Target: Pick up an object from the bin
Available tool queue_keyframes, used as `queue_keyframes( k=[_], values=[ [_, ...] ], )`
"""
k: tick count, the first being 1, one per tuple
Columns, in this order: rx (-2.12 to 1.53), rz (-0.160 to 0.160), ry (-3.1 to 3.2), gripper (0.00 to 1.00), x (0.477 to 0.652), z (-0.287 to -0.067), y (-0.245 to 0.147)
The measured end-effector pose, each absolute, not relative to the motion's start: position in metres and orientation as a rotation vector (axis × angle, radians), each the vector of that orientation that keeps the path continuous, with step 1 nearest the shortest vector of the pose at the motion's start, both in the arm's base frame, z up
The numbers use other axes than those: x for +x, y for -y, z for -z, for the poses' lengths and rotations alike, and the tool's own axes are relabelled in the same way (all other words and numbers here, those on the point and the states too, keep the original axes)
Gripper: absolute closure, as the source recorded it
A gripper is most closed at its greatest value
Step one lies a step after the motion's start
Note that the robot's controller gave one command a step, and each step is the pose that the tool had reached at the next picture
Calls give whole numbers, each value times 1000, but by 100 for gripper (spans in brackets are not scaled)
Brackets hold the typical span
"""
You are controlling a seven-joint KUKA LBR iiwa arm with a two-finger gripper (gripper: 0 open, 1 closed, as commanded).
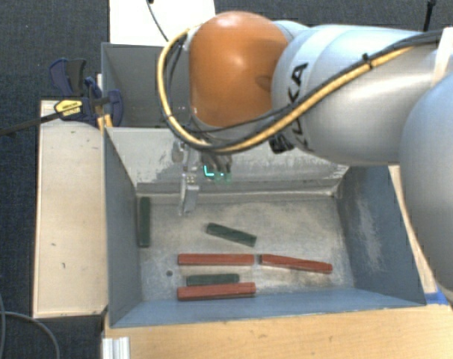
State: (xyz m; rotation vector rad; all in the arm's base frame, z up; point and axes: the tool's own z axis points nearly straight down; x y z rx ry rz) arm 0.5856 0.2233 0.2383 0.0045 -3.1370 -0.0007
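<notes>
Orange wrist cover (230, 69) tops the end effector (189, 197), tilted green bar (231, 235) lying nearby.

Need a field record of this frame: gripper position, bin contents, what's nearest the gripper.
gripper: low at the back left of the bin, over bare floor
held: nothing visible
left green stick: along the left wall
tilted green stick: mid-floor, askew
mid red stick: lying crosswise, end to end with the right red stick
short green stick: between the mid red stick and the front red stick
nearest to gripper: left green stick and tilted green stick, both apart from it
</notes>
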Motion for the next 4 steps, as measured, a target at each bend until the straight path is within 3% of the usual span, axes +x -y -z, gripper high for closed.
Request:
queue_keyframes(
  k=[1,2,3,4],
  values=[
    [56,-2,3134,0,532,-66,-138],
    [-103,0,3139,0,513,-101,-118],
    [-425,3,3117,0,514,-108,-120],
    [-658,2,3071,0,511,-70,-120]
  ],
)
